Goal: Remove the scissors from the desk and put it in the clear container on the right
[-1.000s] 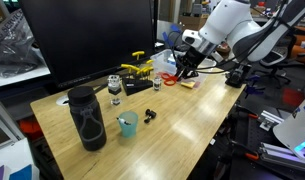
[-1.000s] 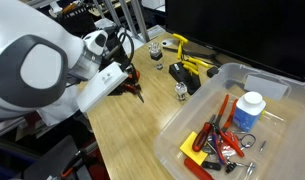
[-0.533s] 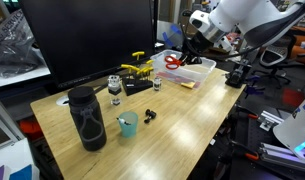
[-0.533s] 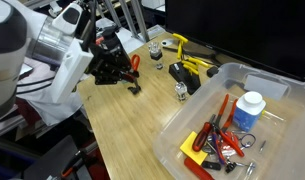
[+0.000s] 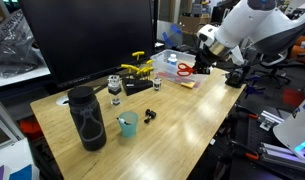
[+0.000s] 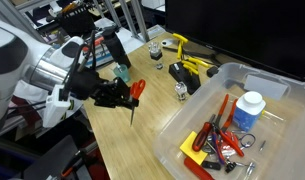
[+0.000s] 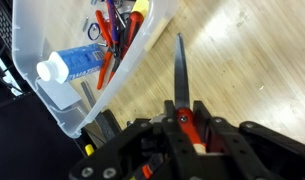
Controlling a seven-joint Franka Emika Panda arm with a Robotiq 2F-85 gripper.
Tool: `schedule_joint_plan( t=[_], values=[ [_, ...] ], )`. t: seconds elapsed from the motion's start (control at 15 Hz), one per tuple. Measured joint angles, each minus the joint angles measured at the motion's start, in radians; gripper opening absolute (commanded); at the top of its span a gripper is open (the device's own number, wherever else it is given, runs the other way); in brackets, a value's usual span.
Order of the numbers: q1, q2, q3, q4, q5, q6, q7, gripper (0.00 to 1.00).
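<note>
In an exterior view, the hand (image 6: pixel 125 93) is clamped on the red handles of the scissors (image 6: pixel 134 98). They hang clear of the tabletop (image 6: pixel 122 148) with the blades pointing down, beside the clear container (image 6: pixel 197 135) and not yet over it. The step in hand looks like the carry to the bin, and it calls for enough height that the blade tips pass above the near rim.

In an exterior view, the hand (image 5: pixel 203 66) sits close to the container (image 5: pixel 162 60), and the red scissors are plain to see there.

In the wrist view, the shut blades of the scissors (image 7: pixel 179 75) lie over bare wood. The container wall (image 7: pixel 87 105) is to one side, and a white bottle (image 7: pixel 77 65) and red tools (image 7: pixel 117 30) are inside. The hand should open only once the scissors are fully over the bin, low, and away from the bottle.
</note>
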Motion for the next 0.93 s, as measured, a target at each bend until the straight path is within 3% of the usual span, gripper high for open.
schedule_joint_plan(
  t=[0.53, 0.6, 0.93],
  values=[
    [0.006, 0.008, 0.000, -0.001, 0.000, 0.000, 0.004, 0.23],
    [0.006, 0.008, 0.000, -0.001, 0.000, 0.000, 0.004, 0.06],
    [-0.004, 0.001, -0.005, 0.015, -0.006, -0.010, 0.038, 0.06]
  ],
)
